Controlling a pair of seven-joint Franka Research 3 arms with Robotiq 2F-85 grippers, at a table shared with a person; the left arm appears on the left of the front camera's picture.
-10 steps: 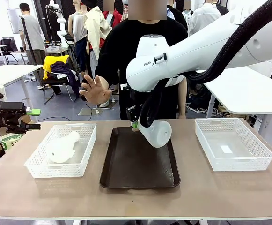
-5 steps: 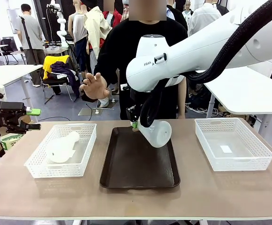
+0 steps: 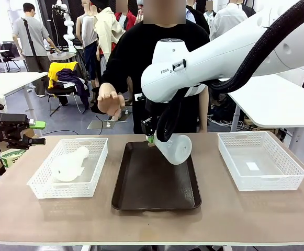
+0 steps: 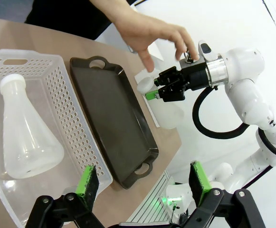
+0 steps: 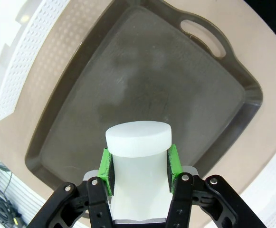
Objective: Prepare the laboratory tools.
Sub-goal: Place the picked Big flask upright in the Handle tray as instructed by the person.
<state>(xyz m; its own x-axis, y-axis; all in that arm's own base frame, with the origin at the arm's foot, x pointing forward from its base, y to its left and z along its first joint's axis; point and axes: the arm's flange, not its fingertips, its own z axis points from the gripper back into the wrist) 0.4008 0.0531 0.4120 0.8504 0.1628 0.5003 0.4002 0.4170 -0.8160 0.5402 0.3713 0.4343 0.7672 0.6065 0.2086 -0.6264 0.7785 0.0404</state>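
Right gripper point(image 3: 150, 137) is clamping the neck of one flask point(image 3: 173, 147). In the right wrist view both green pads point(image 5: 107, 172) are pressing the neck, with the rim sitting just past the fingertips. The flask body is hanging tilted below and beside the gripper. The dark brown tray point(image 3: 157, 183) is lying directly under this gripper, and I can't tell whether the flask base is touching it.

Left gripper point(image 3: 36, 133) is hanging released, jaws spread wide with nothing between them. It's sitting off the left end of the table point(image 3: 141, 225), well apart from the right gripper.

The second flask point(image 3: 70, 163) is lying on its side in the white mesh basket point(image 3: 42, 191). That basket is between the left gripper and the tray. From the left wrist view the flask point(image 4: 26, 137) is lying ahead of the fingers, neck pointing away from them.

Another white basket point(image 3: 267, 185) is sitting on the far side of the tray from the left gripper.

The person's hand point(image 3: 110, 99) is hovering open, above and beyond the right gripper, apart from it.
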